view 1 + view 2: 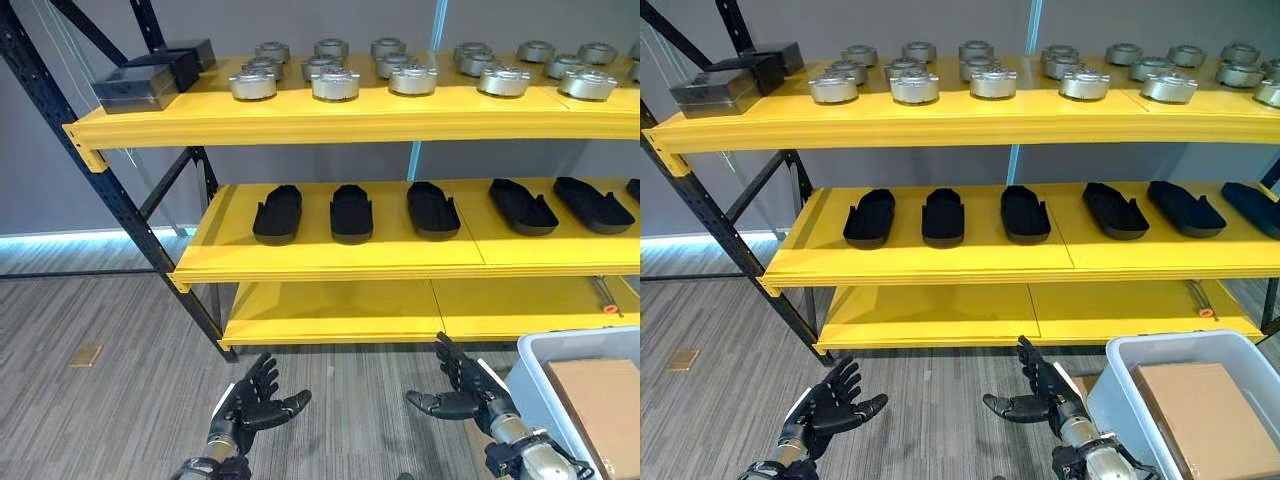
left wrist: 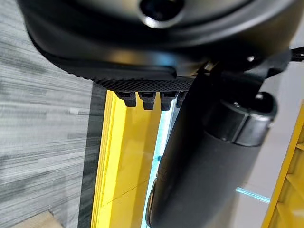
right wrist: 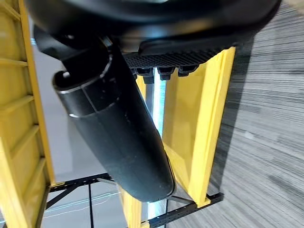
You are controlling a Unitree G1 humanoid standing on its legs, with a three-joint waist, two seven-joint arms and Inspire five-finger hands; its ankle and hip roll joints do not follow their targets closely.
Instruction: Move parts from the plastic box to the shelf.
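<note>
Left robot hand [image 1: 255, 400] and right robot hand [image 1: 465, 392] hover open and empty above the floor before the yellow shelf [image 1: 330, 262]; plastic box [image 1: 545, 400] sits beside the right robot hand.

no readable text, labels, numbers or signs on anything shown

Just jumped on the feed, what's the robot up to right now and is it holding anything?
Nothing is held yet. The left hand and right hand hover open above the floor in front of the yellow shelf, fingers spread. The plastic box sits at the robot's right with a cardboard piece inside. Black parts line the middle level, round metal parts the top.
</note>
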